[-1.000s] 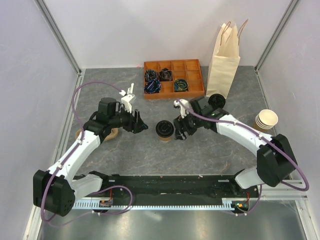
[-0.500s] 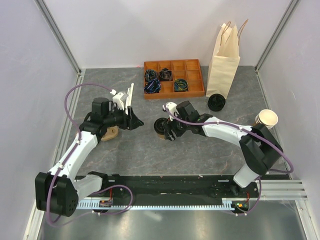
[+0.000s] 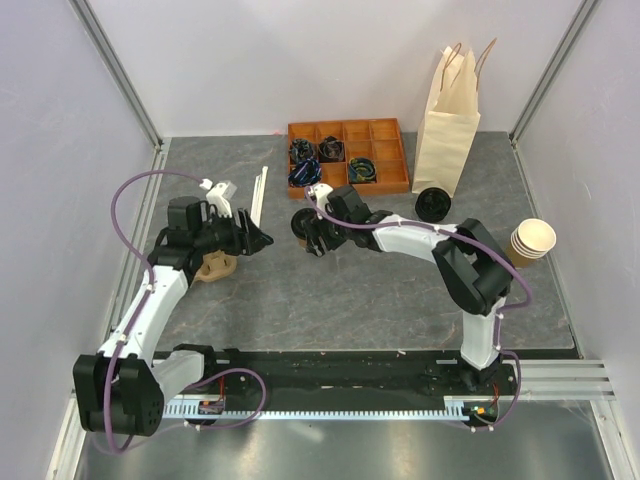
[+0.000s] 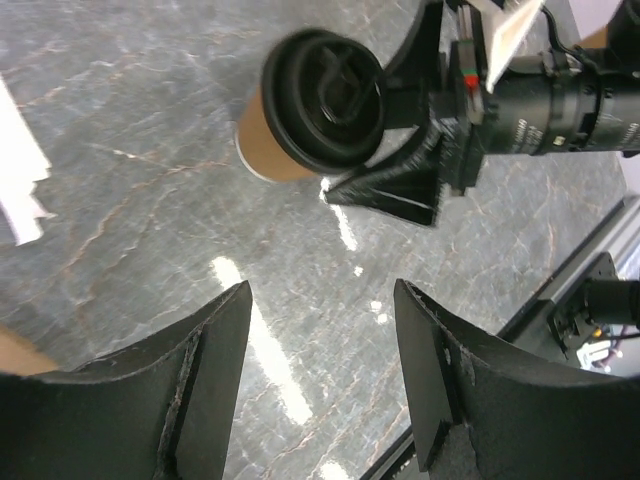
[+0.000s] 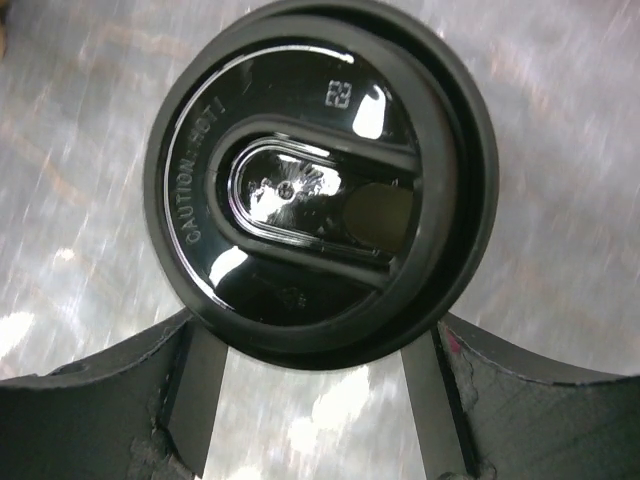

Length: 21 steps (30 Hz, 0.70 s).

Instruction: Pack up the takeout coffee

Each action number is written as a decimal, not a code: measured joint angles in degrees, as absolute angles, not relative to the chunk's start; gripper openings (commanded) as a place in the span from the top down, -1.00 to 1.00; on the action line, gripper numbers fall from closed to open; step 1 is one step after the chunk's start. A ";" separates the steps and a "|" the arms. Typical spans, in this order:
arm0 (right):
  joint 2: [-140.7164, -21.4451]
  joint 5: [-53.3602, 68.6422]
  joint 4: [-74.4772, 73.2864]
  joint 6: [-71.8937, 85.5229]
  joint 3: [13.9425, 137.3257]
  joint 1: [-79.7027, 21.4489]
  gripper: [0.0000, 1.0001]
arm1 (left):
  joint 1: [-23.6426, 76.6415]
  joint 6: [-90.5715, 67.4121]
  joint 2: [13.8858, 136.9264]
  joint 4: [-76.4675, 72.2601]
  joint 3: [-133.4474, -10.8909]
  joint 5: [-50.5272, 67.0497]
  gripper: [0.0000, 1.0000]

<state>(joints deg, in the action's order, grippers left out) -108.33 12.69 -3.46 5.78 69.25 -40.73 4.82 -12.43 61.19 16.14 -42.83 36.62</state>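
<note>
Right gripper point(image 3: 314, 236) is clamped on the takeout coffee point(image 3: 304, 223). One finger point(image 5: 185, 385) presses each side of the cup body, just under the rim of the black lid. The lid is seated, and its raised lettering and sip hole are legible in the right wrist view. The cup is held lid uppermost over the grey table point(image 3: 400, 290), left of centre and just in front of the orange divided tray point(image 3: 385, 130). Whether its base touches the surface cannot be told.

Left gripper point(image 4: 320, 292) is spread wide with nothing between its fingers. It sits high over the table, pointed toward the cup, near it but apart.

The paper bag point(image 3: 447, 125) stands upright at the far right, well apart from the cup. A loose black lid point(image 3: 433, 204) lies at the bag's foot. A stack of lidless cups point(image 3: 531, 240) sits by the right edge.
</note>
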 measured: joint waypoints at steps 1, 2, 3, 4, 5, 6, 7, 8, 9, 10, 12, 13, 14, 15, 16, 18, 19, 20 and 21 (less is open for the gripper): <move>-109.80 12.45 -3.11 5.80 70.83 -40.73 -0.47 | 4.25 -12.43 61.19 16.19 -42.83 36.62 -0.33; -111.33 12.12 -2.68 5.82 72.38 -40.73 -0.46 | 3.60 -12.43 61.19 16.19 -42.83 36.64 -0.33; -112.49 11.94 -2.24 5.85 73.54 -40.73 -0.46 | 3.09 -12.43 61.14 16.21 -42.83 36.64 -0.33; -114.06 11.75 -1.91 5.85 75.31 -40.73 -0.46 | 2.44 -12.40 61.10 16.25 -42.83 36.64 -0.33; -115.37 11.66 -1.61 5.87 76.62 -40.73 -0.46 | 1.74 -12.40 60.99 16.40 -42.83 36.64 -0.33; -116.38 11.68 -1.26 5.87 77.62 -40.73 -0.47 | 1.15 -12.40 60.90 16.64 -42.85 36.67 -0.33; -117.47 11.64 -1.04 5.87 78.94 -40.73 -0.46 | 0.40 -12.38 60.82 16.86 -42.85 36.69 -0.34; -118.63 11.62 -0.86 5.85 80.20 -40.73 -0.46 | -0.34 -12.36 60.75 17.37 -42.89 36.80 -0.34; -119.59 11.64 -0.73 5.89 81.36 -40.73 -0.47 | -1.04 -12.34 60.69 17.80 -42.89 36.86 -0.34; -120.90 11.68 -0.62 5.96 83.07 -40.73 -0.47 | -1.74 -12.25 60.64 18.22 -42.92 36.97 -0.34; -122.06 11.75 -0.40 6.00 84.55 -40.73 -0.48 | -2.98 -11.92 60.62 19.53 -43.18 37.12 -0.34; -122.56 11.88 -0.36 6.02 85.17 -40.73 -0.48 | -3.49 -11.66 60.62 20.23 -43.35 37.19 -0.35; -123.00 11.97 -0.34 6.02 85.84 -40.73 -0.49 | -3.97 -11.42 60.62 21.02 -43.62 37.23 -0.35; -123.33 11.99 -0.32 6.04 86.32 -40.73 -0.50 | -4.38 -11.07 60.62 21.67 -43.88 37.41 -0.35; -123.52 12.19 -0.25 6.04 86.72 -40.73 -0.52 | -4.75 -10.79 60.62 22.55 -44.29 37.60 -0.36; -123.70 12.47 -0.25 6.04 87.24 -40.73 -0.54 | -5.52 -10.04 60.64 24.08 -45.21 37.85 -0.36; -123.70 12.86 -0.32 6.02 87.50 -40.73 -0.55 | -5.98 -9.56 60.71 24.84 -45.82 38.02 -0.37; -123.70 13.30 -0.43 5.96 87.72 -40.73 -0.57 | -6.46 -9.06 60.80 25.80 -46.50 38.13 -0.38; -123.70 13.61 -0.51 5.80 87.96 -40.73 -0.58 | -6.90 -8.49 61.01 26.85 -47.31 38.22 -0.38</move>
<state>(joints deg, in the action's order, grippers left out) -123.70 13.61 -0.51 5.80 87.96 -40.73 -6.90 -8.49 61.01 26.85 -47.31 38.22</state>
